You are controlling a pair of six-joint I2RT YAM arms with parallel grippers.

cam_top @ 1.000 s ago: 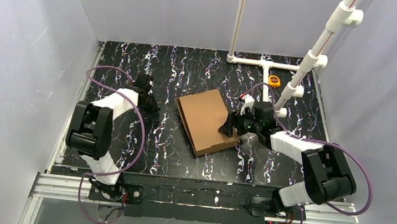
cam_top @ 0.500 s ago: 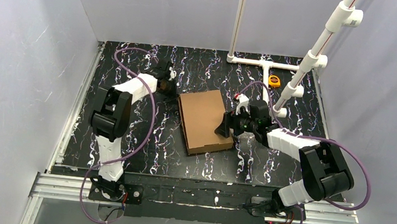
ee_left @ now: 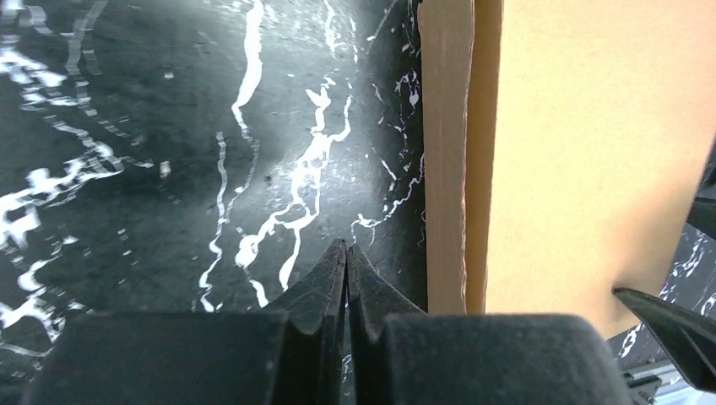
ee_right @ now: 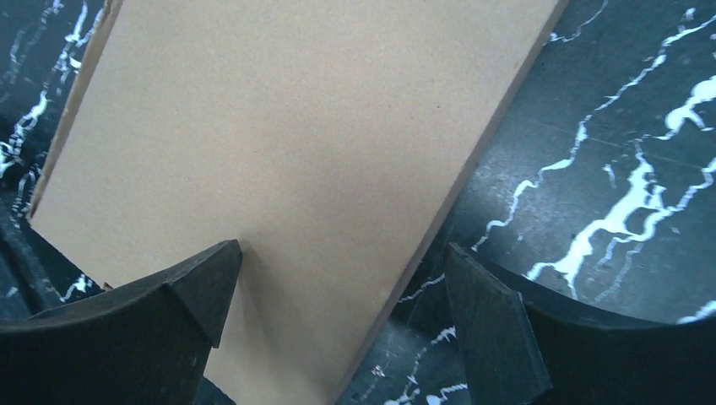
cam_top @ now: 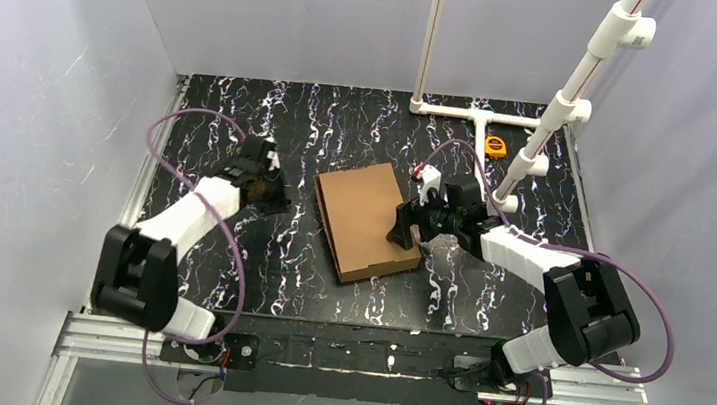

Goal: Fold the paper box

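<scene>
The paper box [cam_top: 368, 219] lies shut on the tabletop [cam_top: 343, 120], apparently fully folded. The right gripper [ee_right: 339, 249] straddles its right edge, jaws spread; the left gripper [ee_left: 346, 253] sits nearby, jaws pressed together.

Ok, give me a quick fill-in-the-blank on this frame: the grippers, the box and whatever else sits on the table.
1. The left gripper, beside the paper box but apart from it, has its fingers ____ with nothing between them.
2. The right gripper is ____, with one finger over the paper box and the other over the table.
3. The small object near the white pipe frame is ____ in colour.
Missing words: shut; open; yellow.
</scene>
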